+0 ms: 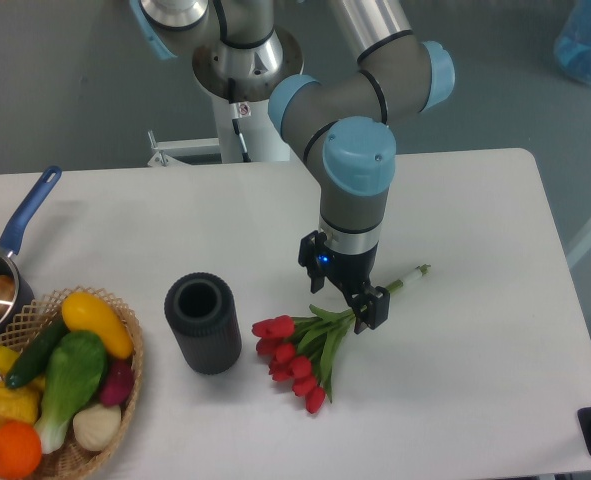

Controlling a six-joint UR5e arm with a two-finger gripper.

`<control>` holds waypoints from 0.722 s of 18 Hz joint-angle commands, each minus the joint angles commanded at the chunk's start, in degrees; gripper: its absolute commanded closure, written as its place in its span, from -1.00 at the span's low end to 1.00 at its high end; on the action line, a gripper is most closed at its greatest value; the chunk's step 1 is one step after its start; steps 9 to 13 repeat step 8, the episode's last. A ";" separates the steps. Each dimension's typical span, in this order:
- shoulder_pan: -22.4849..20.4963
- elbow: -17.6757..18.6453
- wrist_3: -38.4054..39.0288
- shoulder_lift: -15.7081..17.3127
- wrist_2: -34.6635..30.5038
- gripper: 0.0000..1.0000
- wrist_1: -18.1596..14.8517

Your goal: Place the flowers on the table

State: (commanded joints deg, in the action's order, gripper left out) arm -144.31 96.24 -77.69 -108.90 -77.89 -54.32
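The flowers (300,360), a bunch of red tulip buds with green leaves and pale stems, lie on the white table (475,220) right of centre. The buds point to the lower left, and the stem ends (410,276) point to the upper right. My gripper (365,308) points down over the stems just behind the leaves. Its black fingers (372,306) stand close together around the stems and look shut on them. The buds and the stem ends appear to rest on the tabletop.
A black cylindrical vase (204,322) stands just left of the flowers. A wicker basket (123,400) of vegetables sits at the front left corner. A pot with a blue handle (27,215) is at the left edge. The arm's base (245,60) is at the back.
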 joint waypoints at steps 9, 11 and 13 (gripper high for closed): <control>-2.47 0.17 0.00 2.20 -4.81 -1.00 -0.70; -2.47 0.17 0.00 2.20 -4.81 -1.00 -0.70; -2.47 0.17 0.00 2.20 -4.81 -1.00 -0.70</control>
